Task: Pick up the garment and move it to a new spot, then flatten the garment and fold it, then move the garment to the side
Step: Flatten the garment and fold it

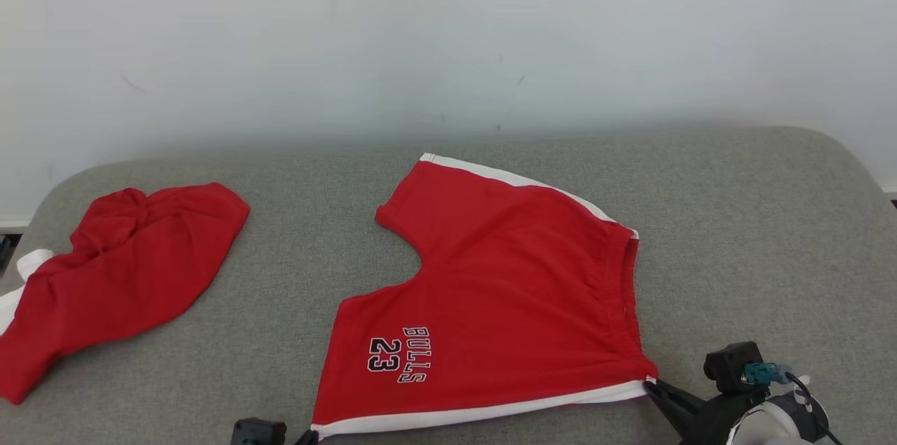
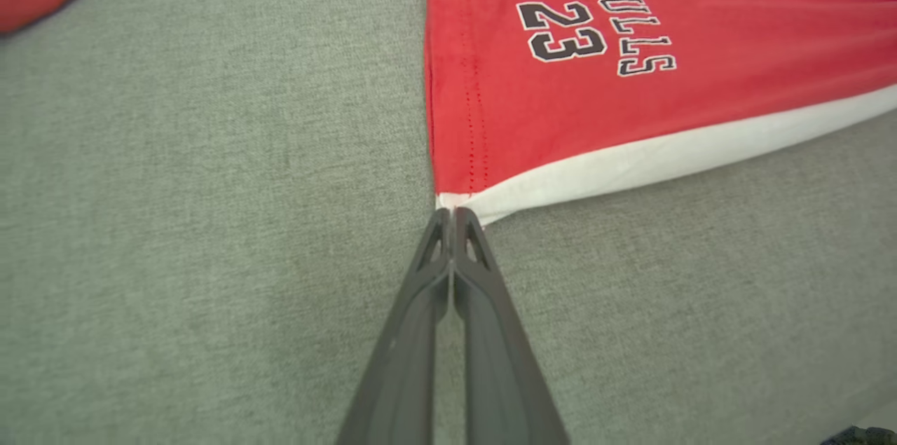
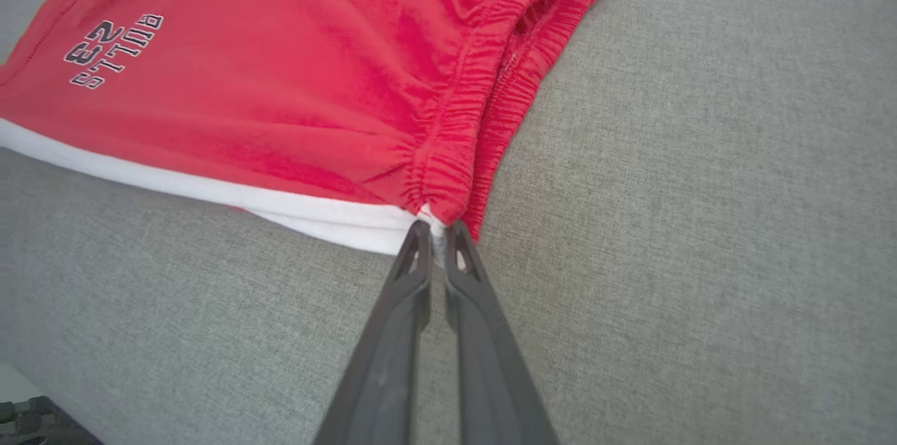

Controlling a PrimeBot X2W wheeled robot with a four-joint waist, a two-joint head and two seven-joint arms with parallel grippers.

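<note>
Plainly a soft, light thing, the red shorts (image 1: 504, 291) look like thin knit cloth that would sag and crease when lifted and slide easily over the surface. The firmest places to take hold are judged to be the corners along the near side seam, where the hem and the gathered waistband give extra thickness.

The shorts lie spread nearly flat in the middle of a grey padded surface (image 1: 736, 235), waistband to the robot's right, leg openings to its left. They are bright red with a white stripe down each side. Dark lettering reading BULLS 23 sits on the near leg. The elastic waistband is puckered, with light wrinkles beside it.

The left gripper (image 2: 452, 210) has its two dark fingers pressed together, pinching the white corner of the near leg hem. The right gripper (image 3: 434, 228) pinches the near corner of the waistband, a bit of white cloth caught between its tips. Both corners rest at or just above the surface.

Well apart, at the robot's far left, a second red garment (image 1: 119, 277) lies crumpled. A pale wall rises behind.
</note>
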